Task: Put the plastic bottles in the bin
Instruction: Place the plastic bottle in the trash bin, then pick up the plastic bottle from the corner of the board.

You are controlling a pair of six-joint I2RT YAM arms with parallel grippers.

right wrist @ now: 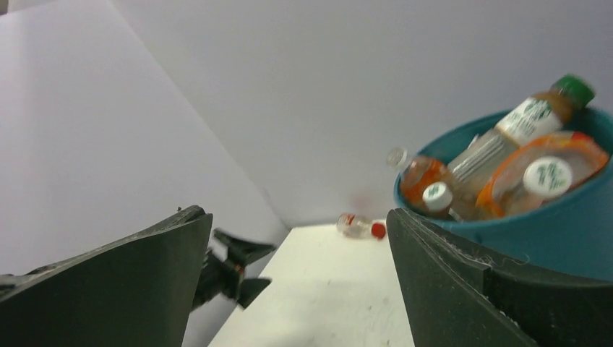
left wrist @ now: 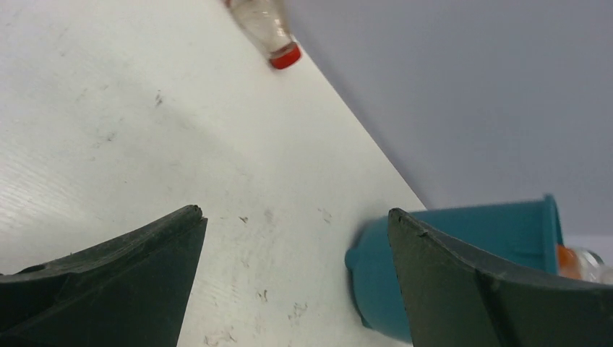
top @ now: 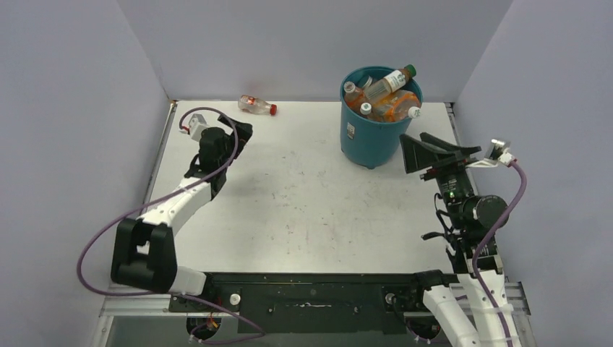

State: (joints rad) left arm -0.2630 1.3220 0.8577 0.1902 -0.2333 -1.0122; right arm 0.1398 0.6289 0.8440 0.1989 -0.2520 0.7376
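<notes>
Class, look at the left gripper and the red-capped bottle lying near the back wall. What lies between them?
Nothing: only bare, scuffed table separates the open left gripper from the red-capped bottle. This is clearest in the left wrist view.

Wide bare table [top: 303, 202] in the centre, free passage. Bin [top: 369, 137] stands back right, bottles [top: 387, 97] heaped above its rim; right gripper [top: 418, 150] just beside it. Lone bottle [top: 257, 105] lies by back wall [top: 303, 43], open table from it to left gripper [top: 238, 129].

The left arm [top: 177, 206] and right arm [top: 449, 307] are made of white links and black joints, hung with purple cables [top: 522, 182].
</notes>
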